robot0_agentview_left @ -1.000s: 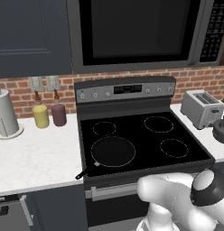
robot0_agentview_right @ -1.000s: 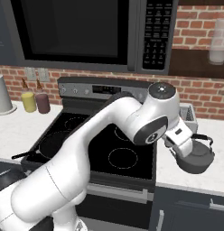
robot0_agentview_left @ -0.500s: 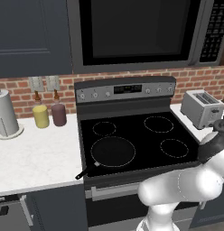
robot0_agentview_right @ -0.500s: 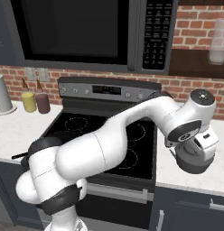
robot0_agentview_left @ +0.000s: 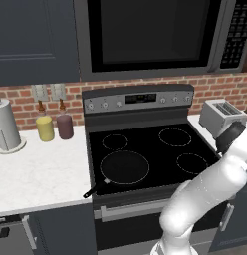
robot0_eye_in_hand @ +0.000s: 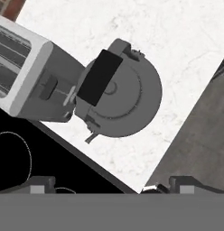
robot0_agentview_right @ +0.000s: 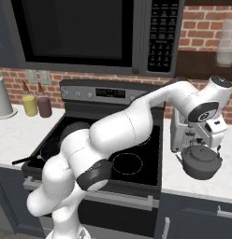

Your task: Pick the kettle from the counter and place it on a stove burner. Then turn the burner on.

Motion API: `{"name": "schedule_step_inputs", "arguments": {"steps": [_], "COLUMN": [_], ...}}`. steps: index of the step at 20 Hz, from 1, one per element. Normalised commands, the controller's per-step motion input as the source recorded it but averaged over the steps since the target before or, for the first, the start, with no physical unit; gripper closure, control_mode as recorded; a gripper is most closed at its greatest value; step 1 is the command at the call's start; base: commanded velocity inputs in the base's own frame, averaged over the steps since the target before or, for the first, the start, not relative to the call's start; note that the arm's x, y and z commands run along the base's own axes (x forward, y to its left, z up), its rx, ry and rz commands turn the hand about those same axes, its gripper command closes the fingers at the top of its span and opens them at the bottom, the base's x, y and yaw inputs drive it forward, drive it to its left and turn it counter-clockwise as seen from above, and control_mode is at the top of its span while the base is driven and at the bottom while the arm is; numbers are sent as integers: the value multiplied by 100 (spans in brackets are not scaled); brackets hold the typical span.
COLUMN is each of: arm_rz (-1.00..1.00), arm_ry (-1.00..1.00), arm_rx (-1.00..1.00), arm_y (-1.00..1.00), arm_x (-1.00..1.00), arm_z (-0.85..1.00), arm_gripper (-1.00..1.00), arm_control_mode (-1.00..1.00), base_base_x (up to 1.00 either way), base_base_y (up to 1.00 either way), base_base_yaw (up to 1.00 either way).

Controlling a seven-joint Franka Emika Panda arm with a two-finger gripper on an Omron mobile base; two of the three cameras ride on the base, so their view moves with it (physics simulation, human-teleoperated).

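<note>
The squat dark grey kettle (robot0_agentview_right: 201, 163) stands on the white counter (robot0_agentview_right: 192, 186) right of the stove, close beside the toaster (robot0_agentview_right: 179, 134). From above, the kettle (robot0_eye_in_hand: 123, 92) shows its round lid and black handle (robot0_eye_in_hand: 99, 77), with its spout pointing toward the cooktop. My gripper (robot0_agentview_right: 205, 141) hovers straight over the kettle, not touching it. It is open, and the fingertips (robot0_eye_in_hand: 39, 184) stand wide apart with nothing between them. Mid-sized burner rings (robot0_agentview_left: 191, 163) (robot0_agentview_right: 127, 163) mark the black glass, and an arc of one ring (robot0_eye_in_hand: 12, 155) shows near the counter edge.
The toaster (robot0_agentview_left: 222, 115) (robot0_eye_in_hand: 28, 76) almost touches the kettle's side. A frying pan lies front left, with a black handle (robot0_agentview_left: 91, 191) sticking out past the stove's left edge. Control knobs (robot0_agentview_left: 103, 104) line the back panel. A tall pale cylinder (robot0_agentview_left: 6, 124) and two bottles (robot0_agentview_left: 45, 127) stand far left.
The arm has swung right and the hand has turned from beside the kettle to directly above it. The kettle has stayed where it was.
</note>
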Motion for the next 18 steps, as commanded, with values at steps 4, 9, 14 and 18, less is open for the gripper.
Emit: {"name": "schedule_step_inputs", "arguments": {"steps": [4, 9, 14, 18], "arm_rz": [0, -2, -2, -5], "arm_ry": [3, 0, 0, 0], "arm_rx": [0, -1, 0, 0], "arm_y": [-11, -14, -12, -1], "arm_x": [0, 13, 37, 47], "arm_z": [-43, -50, -35, -31], "arm_gripper": [-100, -100, -100, -100], "arm_control_mode": [-100, -100, -100, -100], "base_base_x": [0, 0, 0, 0], "base_base_y": [0, 0, 0, 0], "base_base_yaw": [0, 0, 0, 0]}}
